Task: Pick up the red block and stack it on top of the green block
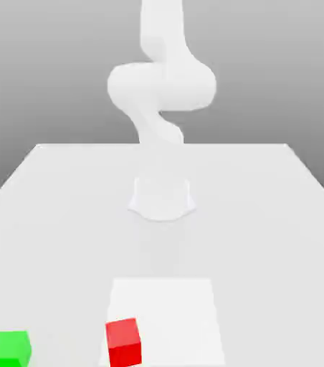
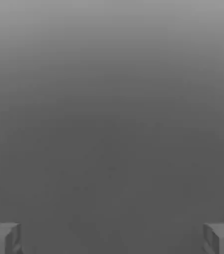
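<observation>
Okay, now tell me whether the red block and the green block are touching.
Apart. The exterior view shows a wide strip of bare tabletop between the red block and the green block.

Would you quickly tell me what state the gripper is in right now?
Gripper: open, fingers wide apart, holding nothing.

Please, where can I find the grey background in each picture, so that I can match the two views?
Exterior view: the grey background is across the upper part, behind the white arm and beyond the table.
Hand view: what looks like the same background spreads between and beyond the open claw's two fingers.
Shared landmark: the robot itself, arm there, claw here.
</observation>
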Controlling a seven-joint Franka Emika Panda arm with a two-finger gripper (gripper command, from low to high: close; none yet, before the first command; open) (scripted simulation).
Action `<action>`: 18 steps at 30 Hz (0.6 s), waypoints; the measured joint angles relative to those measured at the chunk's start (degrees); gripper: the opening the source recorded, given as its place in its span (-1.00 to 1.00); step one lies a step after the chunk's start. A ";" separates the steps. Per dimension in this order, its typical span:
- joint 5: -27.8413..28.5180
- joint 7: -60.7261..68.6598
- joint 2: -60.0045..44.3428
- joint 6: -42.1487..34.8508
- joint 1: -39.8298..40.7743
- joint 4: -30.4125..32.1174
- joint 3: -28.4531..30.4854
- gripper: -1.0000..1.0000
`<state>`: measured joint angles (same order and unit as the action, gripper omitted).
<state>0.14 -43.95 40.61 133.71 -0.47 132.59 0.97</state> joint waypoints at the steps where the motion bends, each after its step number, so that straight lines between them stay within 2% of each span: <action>1: 0.05 0.83 -2.25 0.84 -0.22 0.35 0.45 0.00; 18: -2.38 16.12 -37.74 13.94 -1.45 5.85 6.15 0.00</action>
<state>-2.24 -27.83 2.87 147.65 -1.92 138.44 7.12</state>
